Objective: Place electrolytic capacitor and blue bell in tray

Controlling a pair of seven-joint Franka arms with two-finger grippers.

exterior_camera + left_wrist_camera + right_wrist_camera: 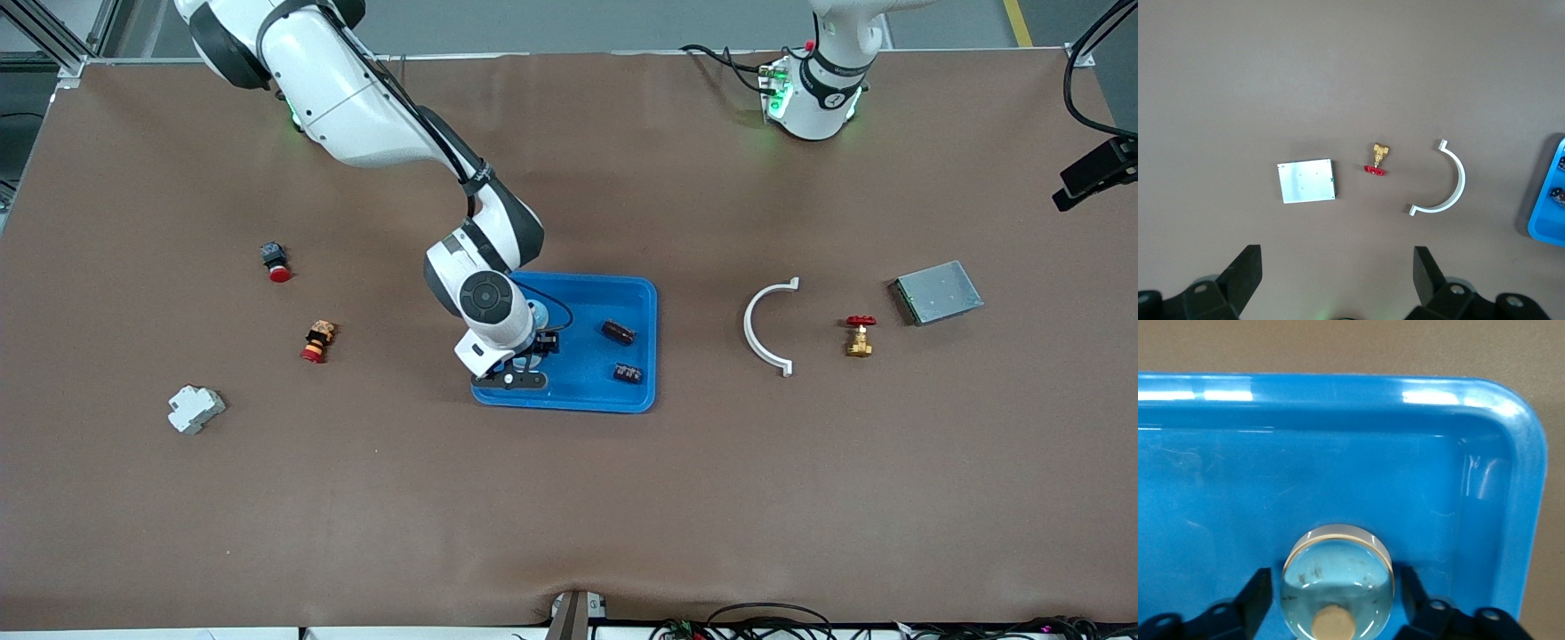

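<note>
Right wrist view: blue bell (1338, 583) is a smooth, glossy dome, pale translucent blue w/ a thin tan band round its rim and a round tan knob on top. Dark specks on the dome, can't read them as writing. It sits on the floor of the tray (569, 406), close to a rounded corner. Tray is shallow bright-blue plastic, rectangular, raised rim, shiny w/ fine scuffs.

Right gripper (523, 373) is low in the tray at the corner nearer the front camera, toward the right arm's end. Its black fingers (1258, 597) flank the bell w/ a sliver of gap each side, so parted, not clamping.

Also in the tray, toward the left arm's end: 2 small dark parts, one brownish (619, 332), one blacker (629, 372) & nearer the camera. Too small to tell which, if either, is the electrolytic capacitor; markings unreadable.

Left gripper (1338, 257) hangs high over the table, arm waiting, jaws spread wide & holding nothing. Under it:
- flat grey metal box (936, 292), matte lid
- brass valve (859, 338) w/ red handwheel
- white plastic half-ring clamp (769, 326) w/ small end tabs, between valve & tray

Toward the right arm's end of the brown matte table (569, 516):
- black push-button w/ red cap (276, 262)
- 2nd red-capped switch (317, 341) lying on its side
- pale grey blocky breaker (195, 409), nearest the camera
</note>
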